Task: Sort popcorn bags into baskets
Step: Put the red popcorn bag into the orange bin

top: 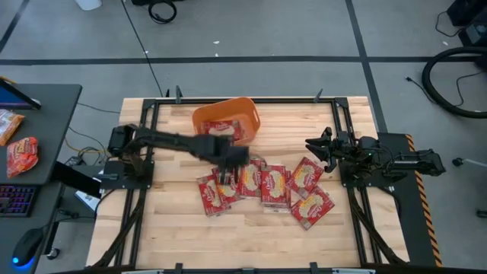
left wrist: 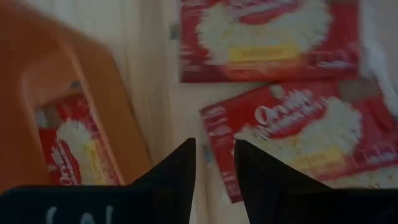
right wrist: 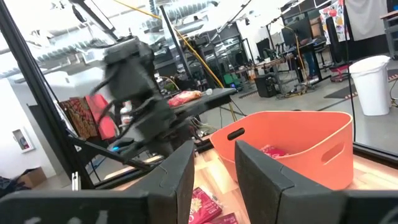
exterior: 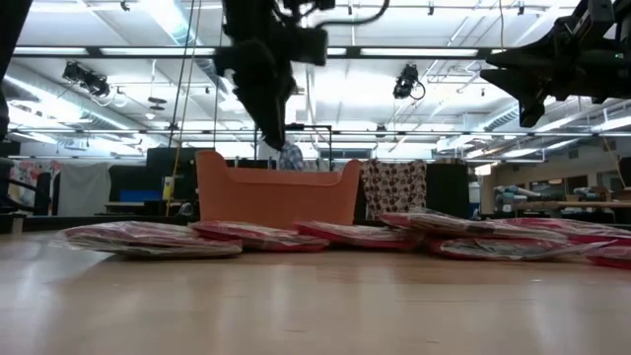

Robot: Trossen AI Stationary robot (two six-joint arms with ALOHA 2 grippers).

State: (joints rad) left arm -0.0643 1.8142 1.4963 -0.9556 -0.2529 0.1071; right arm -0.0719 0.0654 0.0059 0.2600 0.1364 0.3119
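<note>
Several red popcorn bags (top: pixel 262 186) lie flat in a loose row mid-table, some overlapping, and show as a low pile in the low view (exterior: pixel 256 235). One more bag (top: pixel 228 131) lies inside the orange basket (top: pixel 224 118), which stands on the table toward the far edge. My left gripper (top: pixel 230 169) hangs above the table between the basket (left wrist: pixel 106 106) and the nearest bag (left wrist: pixel 298 130). It points down, its fingers a narrow gap apart, holding nothing. My right gripper (top: pixel 316 144) waits raised at the right side, fingers a narrow gap apart and empty.
Black frame rails (top: pixel 144 114) border the wooden table on the left, right and far sides. A dark side table on the left carries two more packets (top: pixel 21 156). Bare wood (top: pixel 243 243) stretches along the near edge in front of the bags.
</note>
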